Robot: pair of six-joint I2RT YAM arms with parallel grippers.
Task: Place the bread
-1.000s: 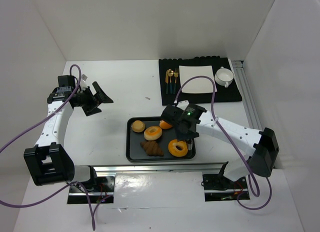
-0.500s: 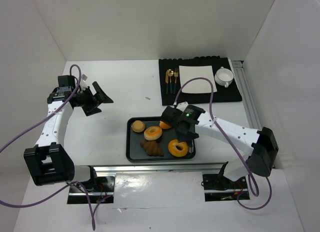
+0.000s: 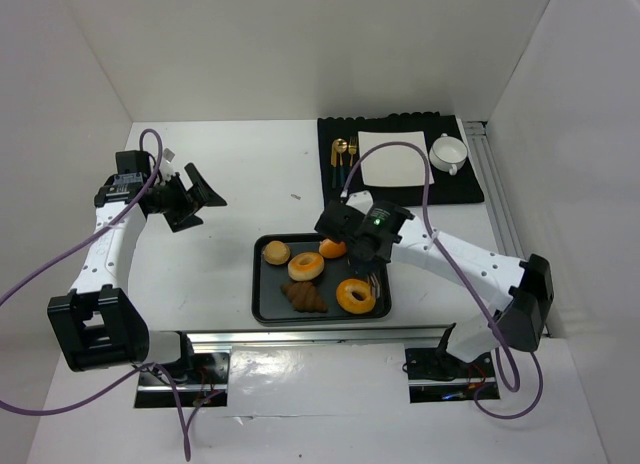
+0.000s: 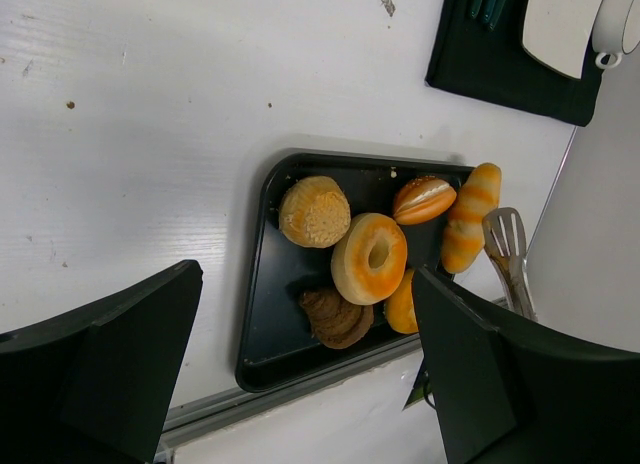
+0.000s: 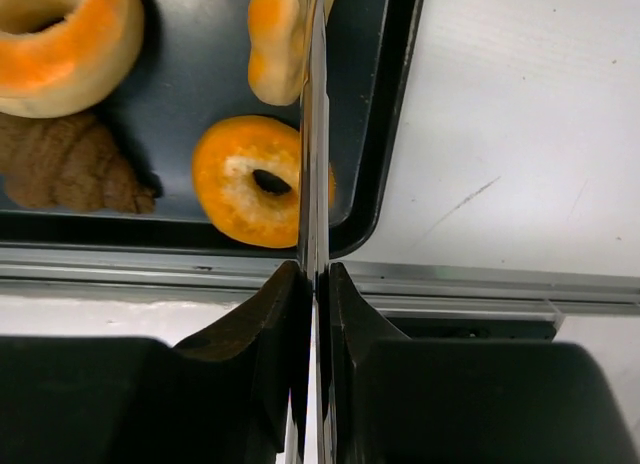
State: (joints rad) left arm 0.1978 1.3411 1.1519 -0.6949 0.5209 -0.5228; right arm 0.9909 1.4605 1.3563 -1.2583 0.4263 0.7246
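Black rectangular tray (image 3: 262, 309), centre of the white desk (image 3: 230, 164), holding: round tan bun (image 4: 314, 211); pale orange ring roll (image 4: 369, 257); brown croissant (image 4: 335, 317); glossy orange-brown oval roll (image 4: 424, 199); deeper orange ring roll (image 5: 258, 180); elongated pale tan loaf (image 4: 470, 216) at the right rim, beside the slotted metal tongs (image 4: 505, 242). Right claw (image 5: 314, 276), reaching in from lower right above the tray's upper right corner, pinches the tongs. Left claw (image 3: 198, 200), left of frame, well apart from the tray, spread wide.
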